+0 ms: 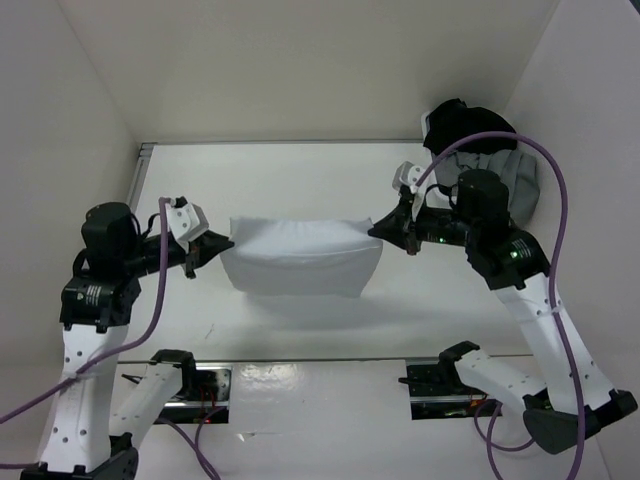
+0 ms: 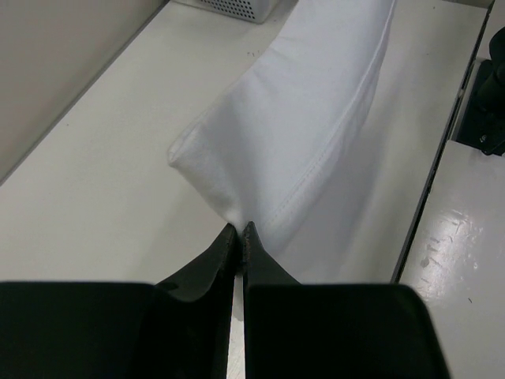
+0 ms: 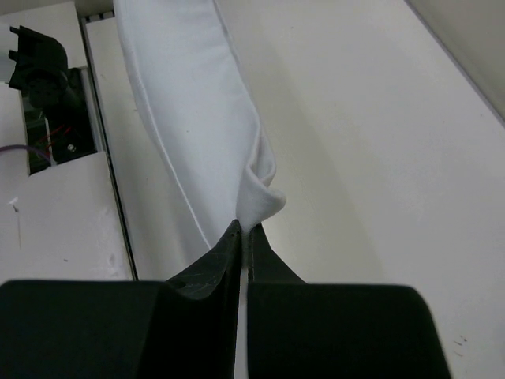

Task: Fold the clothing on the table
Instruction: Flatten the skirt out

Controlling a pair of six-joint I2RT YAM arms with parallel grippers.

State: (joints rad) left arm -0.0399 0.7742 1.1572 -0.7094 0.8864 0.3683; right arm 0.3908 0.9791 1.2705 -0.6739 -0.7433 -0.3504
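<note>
– White table (image 1: 300,180), white walls (image 1: 300,60) on three sides. Only the top view showed the whole setup: the clothing (image 1: 300,258) strung out sideways mid-table, one corner in each pincer, its shadow on the surface underneath. Anyone catch the grips?

– Yep, the wrist cams had those. Up close the left gripper (image 2: 239,230) was clamped right down on the left corner, tips nearly touching with just a pinch of white fabric between them. Same deal for the right gripper (image 3: 245,229) on the other corner, with a little fold of cloth poking out over its tips. From above both were just dark blobs at the cloth's ends.

– What about the pile at the back?

– Top view only. It was a black garment (image 1: 465,125) with a grey garment (image 1: 520,180) just beside it, in the far right corner behind the right arm (image 1: 530,290), well apart from the white one. The wrist views did show the hem stitching, which the top view didn't. Couldn't tell if the lower edge touched the table.
</note>
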